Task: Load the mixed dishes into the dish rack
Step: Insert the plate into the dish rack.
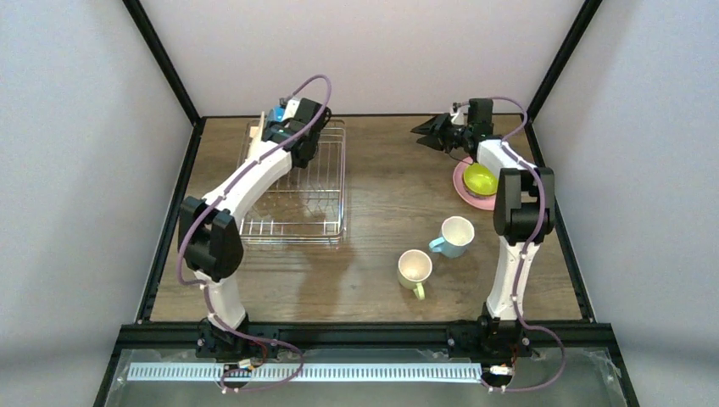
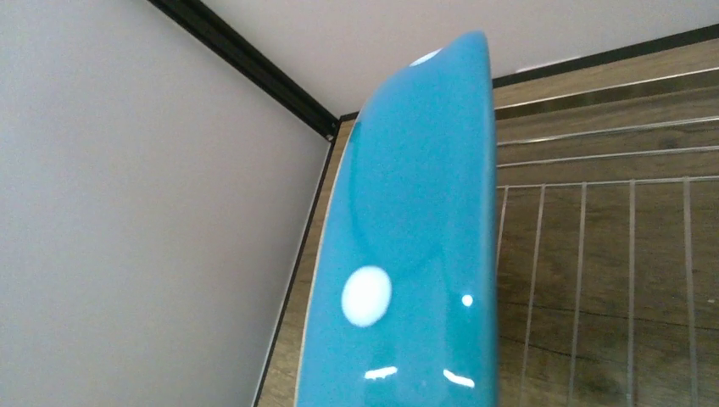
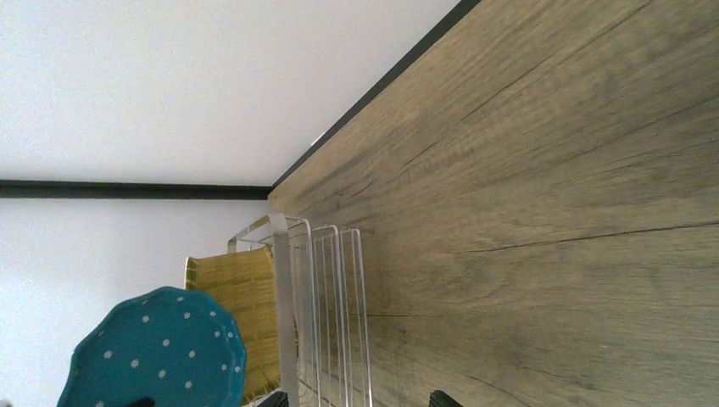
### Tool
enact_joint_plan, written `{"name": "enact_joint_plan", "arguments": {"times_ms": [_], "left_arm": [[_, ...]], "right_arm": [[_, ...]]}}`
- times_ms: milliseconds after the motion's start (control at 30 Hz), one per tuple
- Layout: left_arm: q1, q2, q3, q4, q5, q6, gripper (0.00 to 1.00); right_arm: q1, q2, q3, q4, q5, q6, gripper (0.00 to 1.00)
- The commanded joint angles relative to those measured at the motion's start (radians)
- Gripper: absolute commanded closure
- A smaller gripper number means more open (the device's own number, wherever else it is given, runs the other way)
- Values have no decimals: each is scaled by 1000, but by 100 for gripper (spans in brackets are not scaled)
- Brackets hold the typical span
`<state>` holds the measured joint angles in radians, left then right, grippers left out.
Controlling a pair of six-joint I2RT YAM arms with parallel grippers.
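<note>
A wooden tabletop [image 1: 386, 182] is seen from above, with a wire dish rack [image 1: 292, 240] lying at about 10 o'clock. The left pincer [image 1: 281, 129] is held over the rack's 11 o'clock corner. There a teal dotted plate [image 2: 415, 237] is gripped on edge, upright, by the half-closed pincer. The fingers themselves are hidden behind the plate in the wrist view. A tan woven-look plate [image 3: 246, 314] is stood upright just behind the teal one, at the same end of the rack.

The right pincer [image 1: 424, 136] is held wide open and empty at about 1 o'clock, pointed toward the rack. Just beside it, toward 3 o'clock, a pink plate [image 1: 465, 193] is laid flat with a lime-lined bowl [image 1: 480, 178] set on it. Two mugs are stood near 5 o'clock: a light-blue mug [image 1: 456, 236] and a yellow-green mug [image 1: 415, 269], close together, both well apart from either pincer.
</note>
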<state>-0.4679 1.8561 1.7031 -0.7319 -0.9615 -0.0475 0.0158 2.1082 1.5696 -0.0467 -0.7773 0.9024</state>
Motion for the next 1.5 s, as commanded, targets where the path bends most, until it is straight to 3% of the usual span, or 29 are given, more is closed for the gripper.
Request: {"name": "enact_joint_plan", "arguments": {"times_ms": [0, 467, 933, 1467], "left_arm": [[47, -47, -16, 73, -19, 20, 97], [166, -81, -45, 106, 119, 31, 97], [172, -96, -55, 180, 295, 20, 97], [184, -66, -94, 201, 294, 35, 97]], "right_arm": [[31, 33, 59, 7, 4, 6, 7], [75, 86, 121, -4, 28, 19, 6], [93, 135, 184, -41, 33, 2, 6], [93, 167, 198, -33, 30, -1, 6]]}}
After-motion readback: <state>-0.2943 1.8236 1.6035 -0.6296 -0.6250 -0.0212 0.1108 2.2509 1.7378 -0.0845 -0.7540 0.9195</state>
